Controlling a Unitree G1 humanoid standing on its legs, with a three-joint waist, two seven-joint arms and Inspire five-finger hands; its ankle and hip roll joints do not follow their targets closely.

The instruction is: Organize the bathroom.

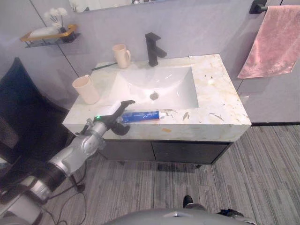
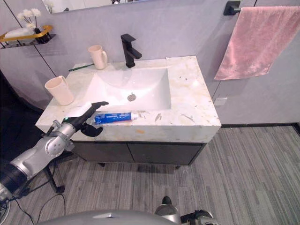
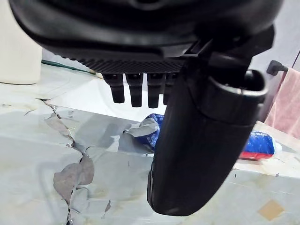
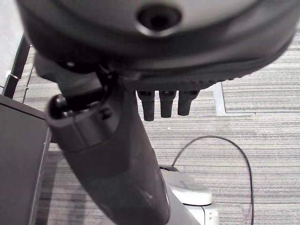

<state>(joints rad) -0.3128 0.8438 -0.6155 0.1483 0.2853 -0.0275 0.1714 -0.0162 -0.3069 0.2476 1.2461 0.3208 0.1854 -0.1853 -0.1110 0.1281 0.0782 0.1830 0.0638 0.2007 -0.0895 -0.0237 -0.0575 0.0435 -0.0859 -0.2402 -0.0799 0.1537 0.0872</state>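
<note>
From my station I see the left robot hand [image 1: 118, 117] at the front left edge of the table [image 1: 220, 101], reaching over its rim with fingers [image 3: 132, 89] held straight and the thumb [image 3: 197, 154] spread below them, gripping nothing. The toothpaste tube [image 1: 140, 116] lies flat on the front strip of the table, in front of the sink [image 1: 157, 84], lengthwise along the edge with its cap end pointing away from the hand. The crimped tail of the tube sits just past the fingertips in the left wrist view; I cannot tell whether they touch it, but the fingers are not curled round it. A cream cup [image 1: 86, 89] stands upright on the table's left side, behind the hand and apart from it. A second cup [image 1: 122, 56] with a handle stands at the back left corner beside the black faucet [image 1: 153, 48], with a green toothbrush [image 1: 104, 67] lying just beside it. A pink towel [image 1: 275, 41] hangs on the wall to the right. The right robot hand [image 4: 140, 154] hangs over striped floor [image 4: 262, 140], its fingers straight and empty.
</note>
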